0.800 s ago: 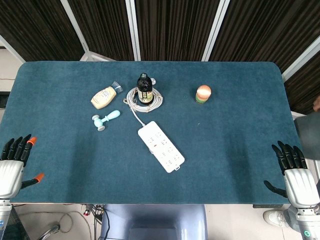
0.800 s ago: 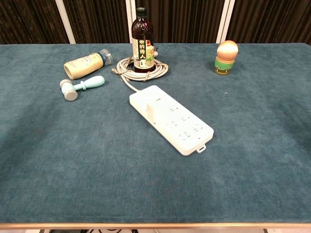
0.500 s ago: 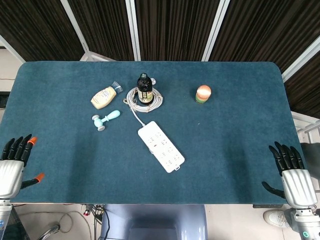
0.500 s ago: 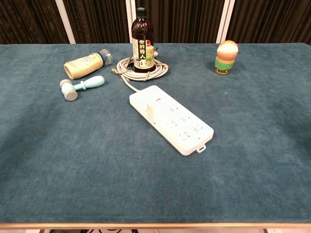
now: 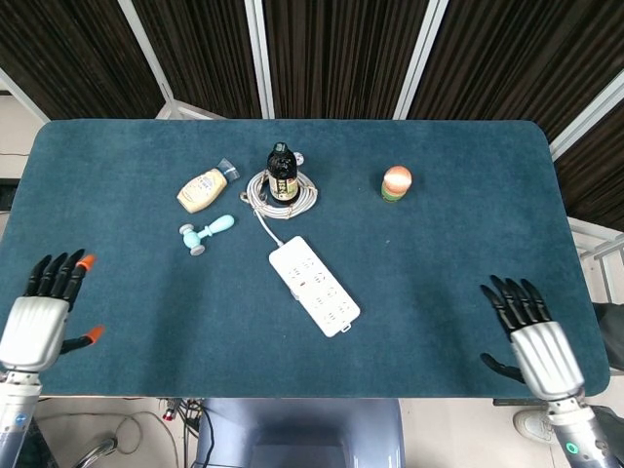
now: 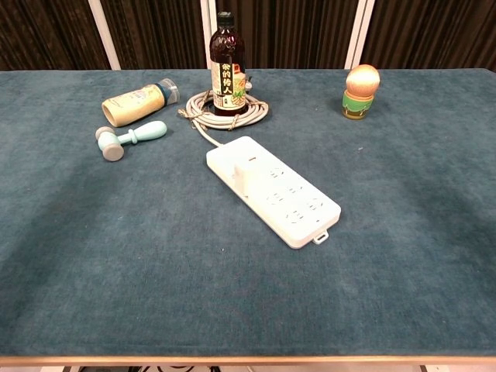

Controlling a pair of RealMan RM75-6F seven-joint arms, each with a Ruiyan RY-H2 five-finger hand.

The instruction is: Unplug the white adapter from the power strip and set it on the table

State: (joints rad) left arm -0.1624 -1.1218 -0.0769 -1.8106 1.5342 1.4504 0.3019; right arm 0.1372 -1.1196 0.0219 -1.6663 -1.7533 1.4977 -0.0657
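Observation:
A white power strip (image 5: pixel 314 286) (image 6: pixel 273 189) lies diagonally in the middle of the table. A small white adapter (image 6: pixel 249 177) stands plugged into its far end (image 5: pixel 293 267). My left hand (image 5: pixel 44 311) hovers at the near left table edge, fingers spread, holding nothing. At the near right edge my right hand (image 5: pixel 527 330) is also spread and holds nothing. Both hands are far from the strip. Neither hand shows in the chest view.
The strip's grey cable (image 5: pixel 281 193) is coiled around a dark bottle (image 5: pixel 282 173) (image 6: pixel 226 66) at the back. A cream bottle (image 5: pixel 202 189) lies on its side, with a light-blue massager (image 5: pixel 206 233) beside it. A small peach-and-green doll (image 5: pixel 396 182) stands at the back right.
Both hands have moved inward over the table's near edge, the right hand leftward and the left hand rightward. The strip and adapter have not moved.

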